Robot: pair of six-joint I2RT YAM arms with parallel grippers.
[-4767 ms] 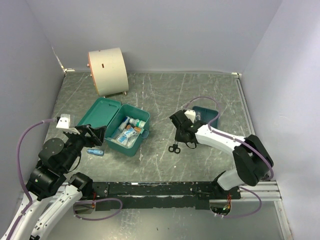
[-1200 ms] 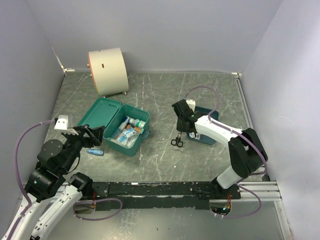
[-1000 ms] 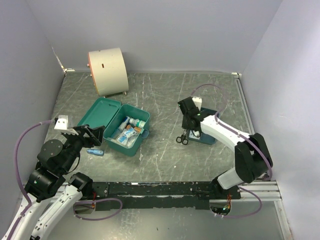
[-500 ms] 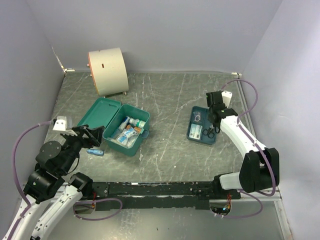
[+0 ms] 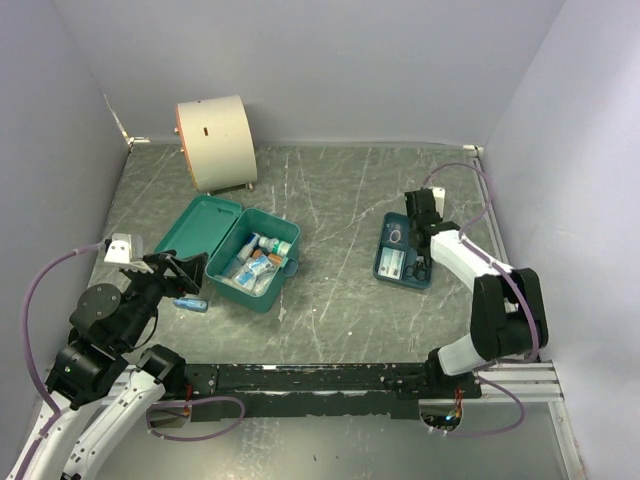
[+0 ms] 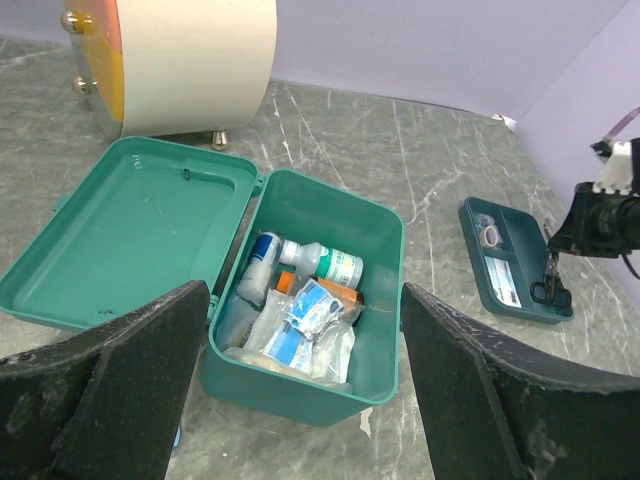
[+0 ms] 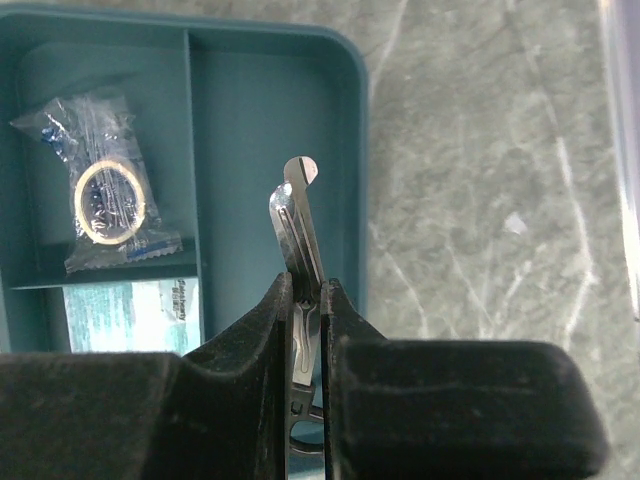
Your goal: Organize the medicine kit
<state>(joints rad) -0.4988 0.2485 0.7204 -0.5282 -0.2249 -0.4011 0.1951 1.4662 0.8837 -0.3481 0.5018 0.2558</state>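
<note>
From above, the teal-green rectangular plastic medicine kit (image 5: 200, 230) lies left of centre on the table, lid flung open. The left gripper (image 5: 188, 272) hangs near it.

Left wrist: its jaws gape wide, released, facing the kit.

Right wrist: the right gripper (image 7: 305, 300) is clenched on steel scissors (image 7: 297, 215) above a flat blue-teal divided plastic tray (image 7: 270, 120).

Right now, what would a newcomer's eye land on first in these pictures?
The green medicine box sits open left of centre, its lid laid back, with bottles and packets heaped inside. On the right, the right fingers pinch a pair of scissors over a shallow divided tray that holds wrapped items. A big cream drum stands at the back left.
</note>
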